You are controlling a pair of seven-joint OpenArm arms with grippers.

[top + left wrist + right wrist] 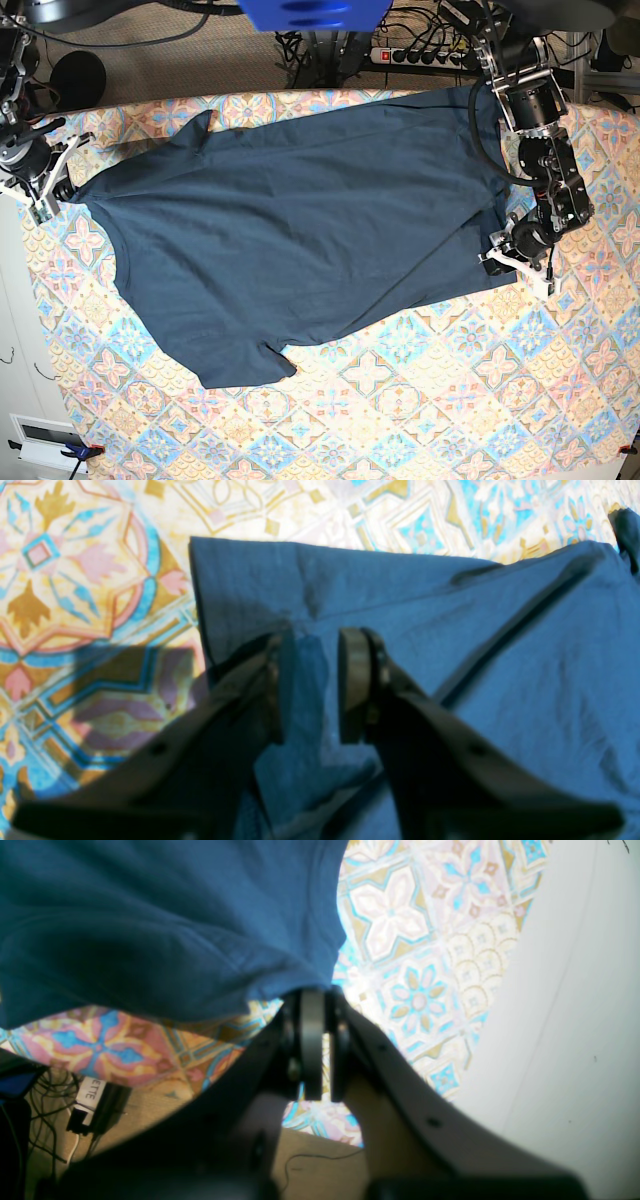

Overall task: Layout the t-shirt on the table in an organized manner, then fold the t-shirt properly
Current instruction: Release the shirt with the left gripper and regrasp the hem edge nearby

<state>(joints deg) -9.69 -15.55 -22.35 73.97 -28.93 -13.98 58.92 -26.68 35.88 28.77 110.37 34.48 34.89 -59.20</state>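
Dark claw arms fill the bottom of both wrist views and cut off whatever lies under them. Below the pads of the left claw (314, 685) the t-shirt (450, 645) lies flat; the pads sit a little apart, clear of the cloth. Beyond its tips a straight edge of the shirt runs across, with bare patterned tabletop (75, 580) past it and to one side. The right claw (319, 1050) is closed on the shirt's edge, the fabric bunching at its tips and spreading away above; the exact pinch point is hidden by the pads.

Only the base view shows the whole garment (300, 230) spread across much of the tabletop (420, 400), stretched between the right claw (48, 195) at the view's left edge and the left claw (510, 248) at the other end. Wide open tabletop lies on the near side of both. Cables (45, 1100) on the floor show in the base view and the right wrist view.
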